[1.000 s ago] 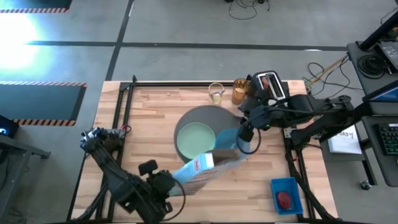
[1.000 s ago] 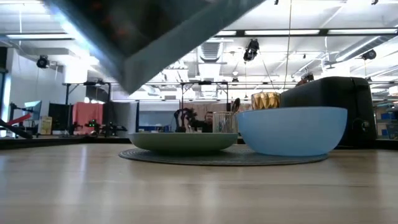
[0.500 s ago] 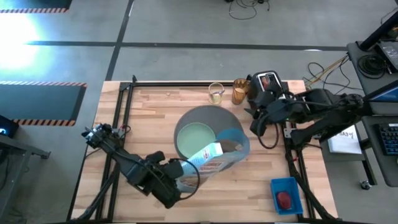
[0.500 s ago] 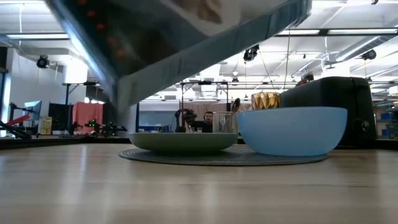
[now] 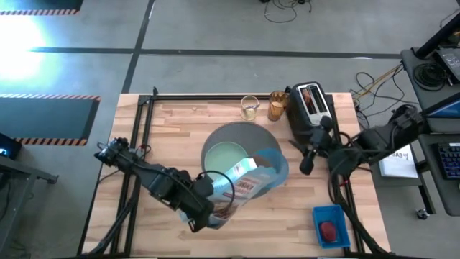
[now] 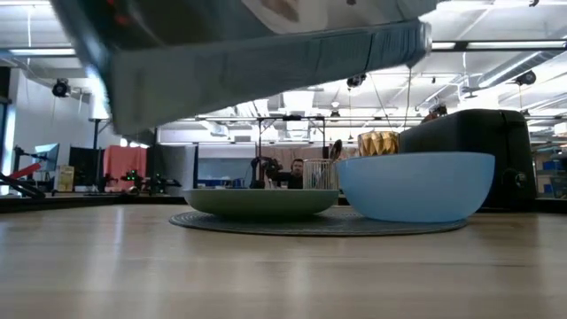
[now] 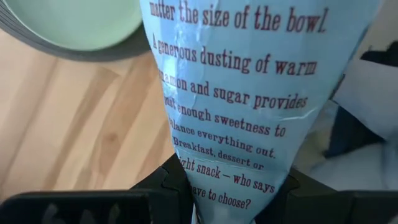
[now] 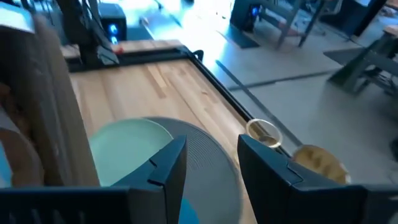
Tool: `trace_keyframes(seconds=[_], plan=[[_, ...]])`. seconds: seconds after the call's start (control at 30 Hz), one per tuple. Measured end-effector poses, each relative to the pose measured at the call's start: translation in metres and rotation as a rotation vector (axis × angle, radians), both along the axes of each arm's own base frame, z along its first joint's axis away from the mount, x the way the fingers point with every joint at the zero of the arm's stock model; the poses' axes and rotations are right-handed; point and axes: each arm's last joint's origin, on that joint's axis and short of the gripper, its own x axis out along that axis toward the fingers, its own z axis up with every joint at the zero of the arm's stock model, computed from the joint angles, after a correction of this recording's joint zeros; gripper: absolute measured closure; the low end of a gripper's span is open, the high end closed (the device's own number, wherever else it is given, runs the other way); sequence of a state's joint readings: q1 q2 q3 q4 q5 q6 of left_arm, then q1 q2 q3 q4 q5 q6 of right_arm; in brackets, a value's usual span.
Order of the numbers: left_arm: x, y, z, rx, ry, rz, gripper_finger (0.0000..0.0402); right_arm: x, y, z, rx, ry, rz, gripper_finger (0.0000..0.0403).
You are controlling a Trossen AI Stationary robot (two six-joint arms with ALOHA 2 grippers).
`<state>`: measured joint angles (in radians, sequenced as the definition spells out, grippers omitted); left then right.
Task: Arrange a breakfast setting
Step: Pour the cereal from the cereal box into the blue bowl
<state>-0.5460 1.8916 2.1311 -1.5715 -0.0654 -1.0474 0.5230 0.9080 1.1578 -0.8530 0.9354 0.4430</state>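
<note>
My left gripper (image 5: 210,208) is shut on a pale blue cereal box (image 5: 243,185) with red print, held tilted with its far end over the blue bowl (image 5: 279,162). The bowl and the pale green plate (image 5: 221,161) sit on the round dark-grey mat (image 5: 241,132). In the low view the box (image 6: 266,53) hangs above the plate (image 6: 261,202) and the bowl (image 6: 416,184). My right gripper (image 5: 305,162) is open and empty, right of the bowl, near the toaster (image 5: 309,106). The amber glass (image 5: 277,106) stands at the far edge. My left gripper pinches the cereal box by its near end (image 7: 217,186) between its two fingers (image 7: 163,184), one on each broad face. The fingers point almost straight down. The box is lifted clear of the table and slopes toward the bowl.
A clear glass (image 5: 249,108) stands beside the amber glass. A brown slice shows in the toaster's slot (image 5: 310,95). A blue tray (image 5: 332,216) with a small red food piece (image 5: 328,230) sits at the near right. Bare wood lies at the left and the near middle.
My left gripper has turned almost on the spot, carrying the box; its far end now reaches over the bowl and the box lies more level. My right gripper has drawn back from the bowl toward the table's right edge.
</note>
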Motion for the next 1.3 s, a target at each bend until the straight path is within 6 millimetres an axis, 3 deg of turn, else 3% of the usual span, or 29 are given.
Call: trace_keyframes(seconds=[0.2,0.37,0.8,1.3], plan=[[0.006,0.012,0.001,-0.094,0.052,-0.016,0.0308,0.0,0.008,-0.041,-0.001,-0.097,0.016,0.027],[0.016,0.031,0.001,-0.143,0.072,-0.003,0.0308,0.003,0.012,-0.062,-0.009,-0.172,0.044,0.0273],[0.03,0.076,0.006,-0.365,0.126,0.046,0.0308,0.0,0.033,-0.077,-0.042,-0.342,0.185,0.0278],[0.039,0.116,0.009,-0.58,0.154,0.102,0.0308,-0.01,0.043,-0.106,-0.052,-0.325,0.266,0.0284]])
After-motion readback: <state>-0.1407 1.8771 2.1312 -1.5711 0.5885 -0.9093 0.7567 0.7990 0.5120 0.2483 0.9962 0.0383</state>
